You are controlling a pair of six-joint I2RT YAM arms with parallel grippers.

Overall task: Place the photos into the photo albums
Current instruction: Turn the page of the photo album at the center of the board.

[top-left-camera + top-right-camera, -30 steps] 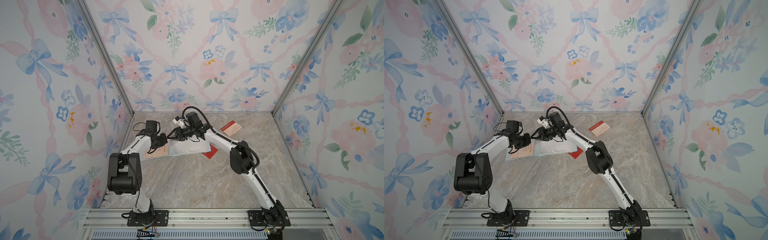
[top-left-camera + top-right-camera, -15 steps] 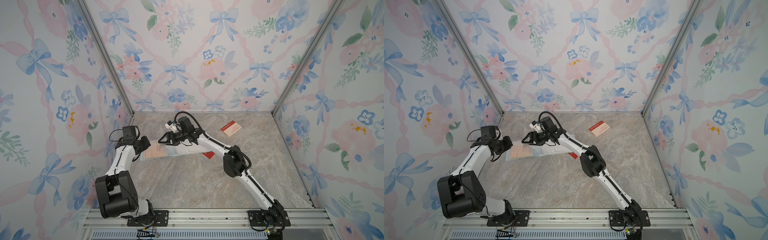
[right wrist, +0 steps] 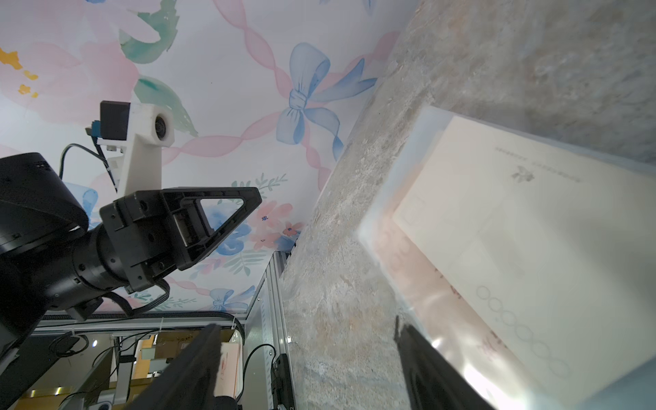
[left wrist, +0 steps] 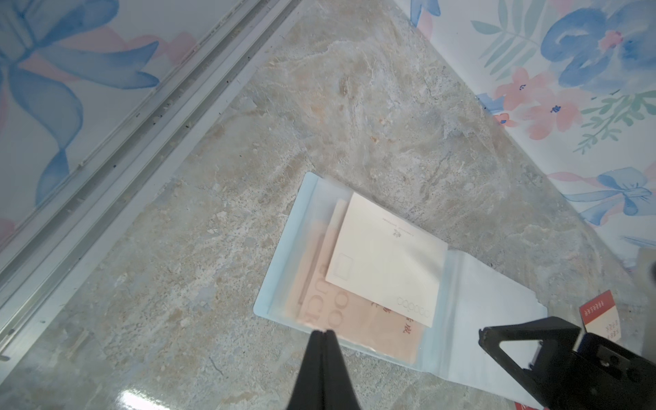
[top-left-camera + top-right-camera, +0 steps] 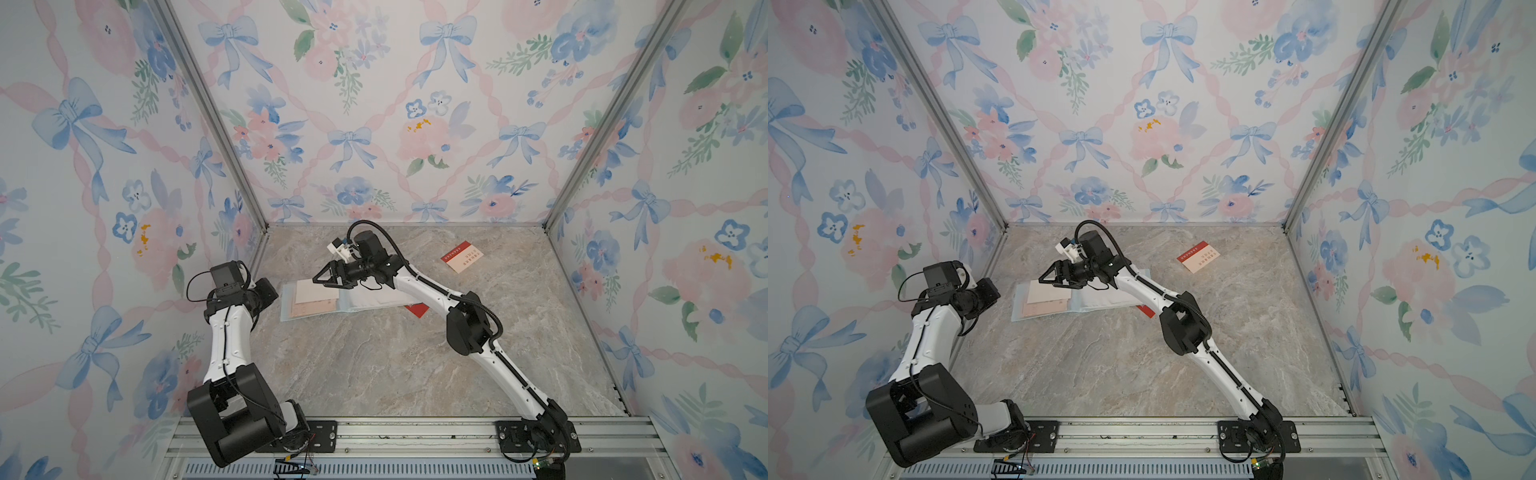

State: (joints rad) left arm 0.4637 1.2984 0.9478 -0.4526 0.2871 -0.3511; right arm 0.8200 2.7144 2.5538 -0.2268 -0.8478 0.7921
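Though unclear from above, left hand (image 4: 321,332) pressed together in wrist view, right hand (image 3: 307,324) splayed.

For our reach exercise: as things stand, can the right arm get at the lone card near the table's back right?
Probably yes: the card lies flat and uncovered on bare table, and the right gripper is open and empty, with nothing between them.

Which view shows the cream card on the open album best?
Left wrist: the whole cream card shows, sharp, with its faint print. Right wrist shows it close but blurred and cropped; both top views show it tiny.
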